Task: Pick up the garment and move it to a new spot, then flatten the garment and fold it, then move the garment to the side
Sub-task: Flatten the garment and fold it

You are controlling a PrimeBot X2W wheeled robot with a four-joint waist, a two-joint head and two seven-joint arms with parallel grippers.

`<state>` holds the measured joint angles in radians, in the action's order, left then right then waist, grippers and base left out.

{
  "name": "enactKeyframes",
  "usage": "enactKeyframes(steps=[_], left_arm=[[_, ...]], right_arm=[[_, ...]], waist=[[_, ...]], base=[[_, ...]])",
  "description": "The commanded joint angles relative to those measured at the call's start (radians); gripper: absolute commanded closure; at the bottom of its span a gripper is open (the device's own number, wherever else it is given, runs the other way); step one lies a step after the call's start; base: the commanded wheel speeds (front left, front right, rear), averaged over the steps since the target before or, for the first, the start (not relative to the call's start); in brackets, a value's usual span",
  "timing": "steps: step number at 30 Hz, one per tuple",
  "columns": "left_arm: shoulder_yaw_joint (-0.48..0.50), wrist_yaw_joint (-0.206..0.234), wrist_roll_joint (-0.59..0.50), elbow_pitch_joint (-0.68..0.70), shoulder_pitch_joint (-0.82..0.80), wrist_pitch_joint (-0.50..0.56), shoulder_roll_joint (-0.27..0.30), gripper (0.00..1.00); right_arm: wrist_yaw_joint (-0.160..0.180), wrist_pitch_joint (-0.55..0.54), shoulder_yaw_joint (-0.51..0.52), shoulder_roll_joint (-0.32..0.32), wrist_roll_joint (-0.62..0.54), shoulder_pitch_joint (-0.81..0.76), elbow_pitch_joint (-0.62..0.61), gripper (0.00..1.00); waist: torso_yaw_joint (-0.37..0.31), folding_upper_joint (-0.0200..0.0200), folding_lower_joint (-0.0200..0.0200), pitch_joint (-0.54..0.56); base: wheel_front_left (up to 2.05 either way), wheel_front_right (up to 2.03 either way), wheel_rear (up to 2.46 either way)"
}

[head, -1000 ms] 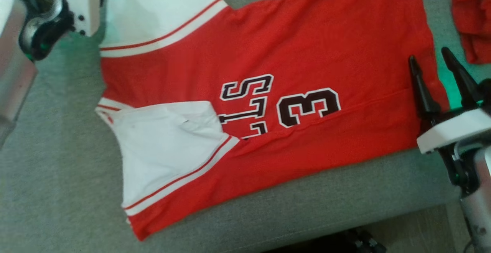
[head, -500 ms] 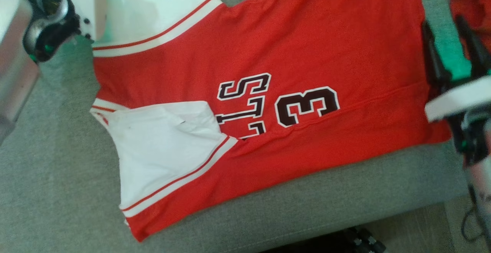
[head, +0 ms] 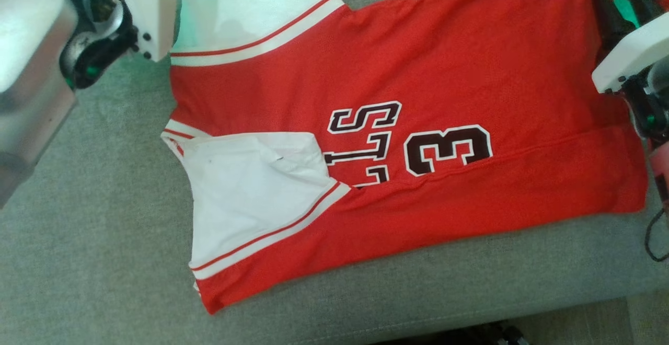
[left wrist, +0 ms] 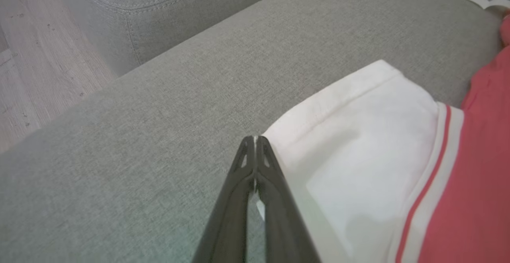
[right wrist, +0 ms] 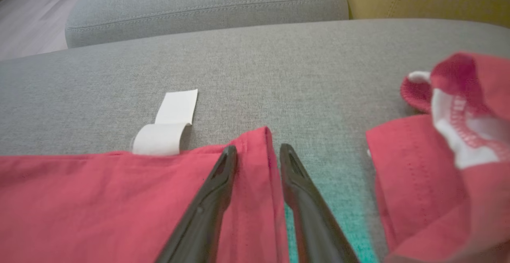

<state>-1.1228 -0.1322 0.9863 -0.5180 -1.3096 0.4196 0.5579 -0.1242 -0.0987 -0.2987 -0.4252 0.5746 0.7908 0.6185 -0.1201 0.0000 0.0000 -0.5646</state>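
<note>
Red jersey [head: 470, 62] flat on the grey sofa cushion [head: 99, 240]. Left gripper [left wrist: 255, 140] pressed together at the edge of the white sleeve [left wrist: 358, 135]; right gripper [right wrist: 255, 152] spread astride the hem corner [right wrist: 259, 135]. Close fully on both layers before lifting evenly.

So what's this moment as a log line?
left gripper: shut at sleeve edge; right gripper: open astride hem; jersey: flat on sofa

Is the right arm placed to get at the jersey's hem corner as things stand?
Probably yes: the right claw straddles the hem corner of the jersey, fingers parted either side, its cloth between. The other red garment lies apart, to the side.
</note>
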Motion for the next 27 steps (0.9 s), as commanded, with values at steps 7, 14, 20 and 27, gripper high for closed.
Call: enactKeyframes(steps=[7, 14, 20, 27], left_arm=[[-0.018, 0.002, 0.034, -0.002, -0.081, -0.029, 0.037, 1.0], [-0.057, 0.002, 0.051, -0.002, -0.113, -0.087, 0.039, 1.0], [-0.051, 0.002, 0.036, -0.02, -0.167, -0.235, 0.039, 1.0], [-0.053, 0.002, 0.035, 0.025, -0.198, -0.353, 0.071, 1.0]], right_arm=[[-0.007, 0.027, -0.059, -0.04, 0.026, 0.054, 0.058, 0.85], [-0.007, 0.069, -0.097, -0.058, 0.034, 0.098, 0.107, 1.0], [-0.007, 0.166, -0.077, -0.064, 0.059, 0.143, 0.12, 1.0], [-0.007, 0.224, -0.063, -0.109, 0.115, 0.119, 0.074, 1.0]], waist=[[0.013, 0.0, 0.0, 0.001], [0.019, 0.0, 0.0, -0.003], [0.021, 0.0, 0.0, 0.01], [0.032, 0.0, 0.0, 0.052]], base=[[0.0, 0.0, 0.0], [0.0, 0.0, 0.0], [0.0, 0.0, 0.0], [0.0, 0.0, 0.0]])
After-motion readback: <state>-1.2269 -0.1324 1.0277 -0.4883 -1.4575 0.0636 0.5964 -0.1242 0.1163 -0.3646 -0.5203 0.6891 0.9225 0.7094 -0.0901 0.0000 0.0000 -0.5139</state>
